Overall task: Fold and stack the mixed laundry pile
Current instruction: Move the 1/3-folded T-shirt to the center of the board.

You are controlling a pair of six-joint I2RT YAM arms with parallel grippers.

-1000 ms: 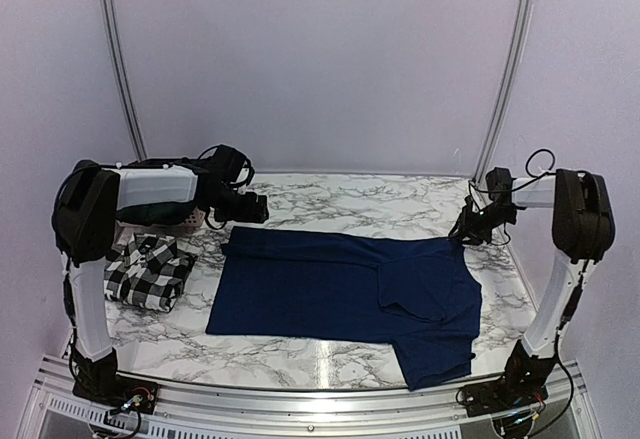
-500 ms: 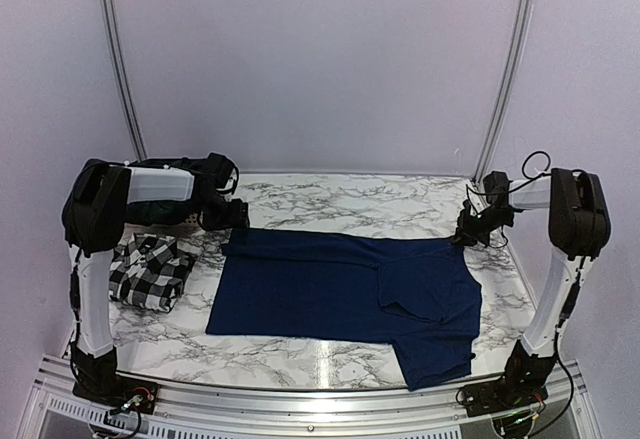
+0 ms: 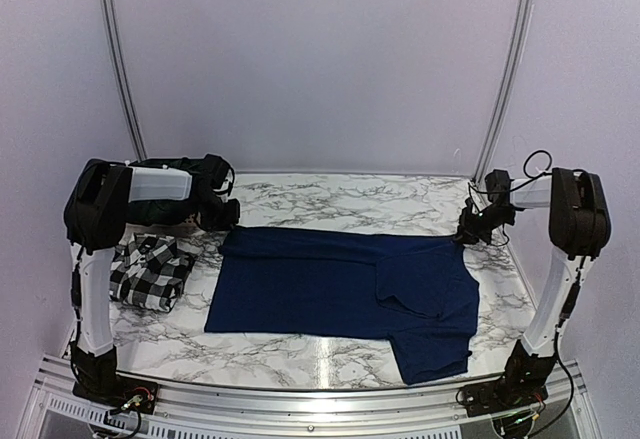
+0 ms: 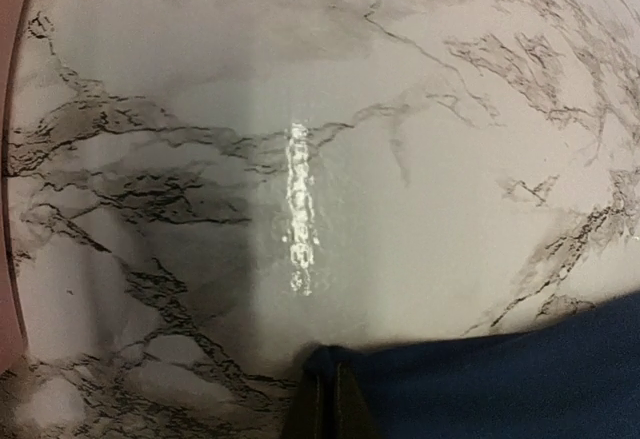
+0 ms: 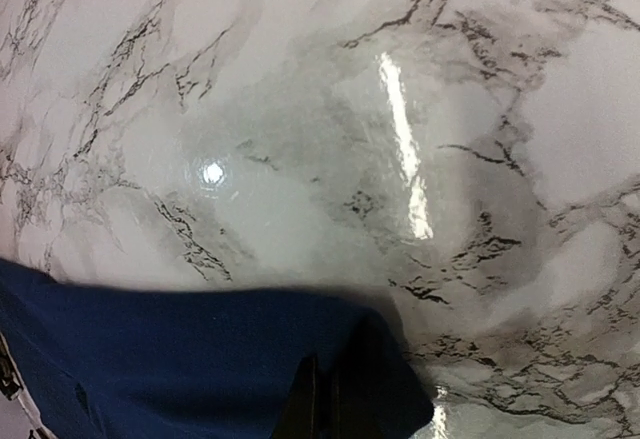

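A navy blue T-shirt [image 3: 330, 284] lies spread flat across the marble table [image 3: 340, 197], one sleeve folded over its right half. My left gripper [image 3: 226, 231] is shut on the shirt's far left corner [image 4: 335, 359]; in the left wrist view its dark fingers [image 4: 322, 409] pinch the cloth edge. At the far right corner [image 5: 380, 359] my right gripper [image 3: 463, 238] is shut on the shirt too, cloth bunched round its fingers [image 5: 310, 399]. A folded black-and-white check shirt [image 3: 148, 269] rests at the left edge. The dark green garment is mostly hidden by the left arm.
A pinkish basket [image 3: 190, 221] stands behind the check shirt, mostly hidden by the left arm. Metal rails [image 3: 300, 394] run along the table's near edge. Pale walls close the back and both sides.
Both grippers have closed on the navy T-shirt's far corners. The left arm lowered and drew in toward the left corner. The shirt's lower right flap shifted slightly.
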